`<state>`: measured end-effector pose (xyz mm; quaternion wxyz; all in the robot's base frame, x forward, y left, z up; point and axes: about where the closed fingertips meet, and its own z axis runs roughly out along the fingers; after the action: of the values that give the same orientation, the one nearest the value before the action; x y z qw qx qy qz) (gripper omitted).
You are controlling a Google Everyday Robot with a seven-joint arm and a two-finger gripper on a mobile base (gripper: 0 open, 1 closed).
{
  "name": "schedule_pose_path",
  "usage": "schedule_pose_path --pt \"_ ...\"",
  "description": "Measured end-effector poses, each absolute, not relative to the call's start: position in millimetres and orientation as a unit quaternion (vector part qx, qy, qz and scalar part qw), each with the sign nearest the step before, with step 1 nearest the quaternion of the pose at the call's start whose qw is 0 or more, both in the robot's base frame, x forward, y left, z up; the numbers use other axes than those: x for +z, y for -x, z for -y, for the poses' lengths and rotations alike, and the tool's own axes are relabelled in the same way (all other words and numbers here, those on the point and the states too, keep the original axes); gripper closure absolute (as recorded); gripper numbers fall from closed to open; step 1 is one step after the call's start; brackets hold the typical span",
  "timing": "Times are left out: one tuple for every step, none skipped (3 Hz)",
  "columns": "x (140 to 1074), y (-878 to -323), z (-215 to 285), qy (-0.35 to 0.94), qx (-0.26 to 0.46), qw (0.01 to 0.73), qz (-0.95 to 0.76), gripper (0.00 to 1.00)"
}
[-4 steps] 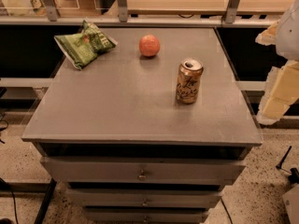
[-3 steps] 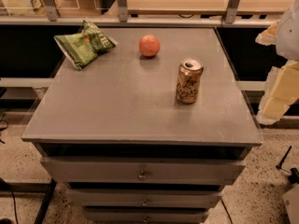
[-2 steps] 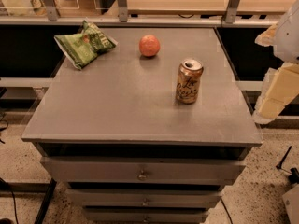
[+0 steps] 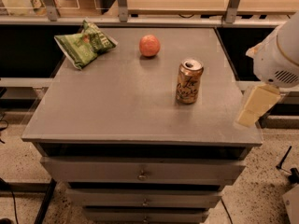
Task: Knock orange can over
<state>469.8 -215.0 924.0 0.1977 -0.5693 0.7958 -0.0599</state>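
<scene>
The orange can (image 4: 188, 81) stands upright on the grey cabinet top (image 4: 117, 106), right of the middle, with dark script lettering and a silver top. My gripper (image 4: 254, 107) hangs at the right edge of the view, a white arm with a cream end piece, beside the cabinet's right front corner. It is to the right of the can and slightly nearer the front, apart from it and holding nothing that I can see.
A round orange-pink fruit (image 4: 149, 45) lies behind the can to the left. A green crinkled chip bag (image 4: 84, 43) lies at the back left corner. Drawers (image 4: 140, 174) sit under the top. A rail with posts (image 4: 121, 13) runs behind.
The gripper has moved a little left and down, closer to the cabinet's right edge and the can. The can, the fruit and the bag have not moved.
</scene>
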Motion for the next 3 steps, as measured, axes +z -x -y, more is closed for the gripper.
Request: schedule_pose_path --pt "923.6 -472.0 214.5 0.568 -0.064 0.203 -0.795 0.00" --pt "924.4 -471.9 212.6 0.559 -0.053 0.224 -0.797 0.00" --pt "928.3 -486.5 216.1 0.532 -0.022 0.274 -0.801 0.00"
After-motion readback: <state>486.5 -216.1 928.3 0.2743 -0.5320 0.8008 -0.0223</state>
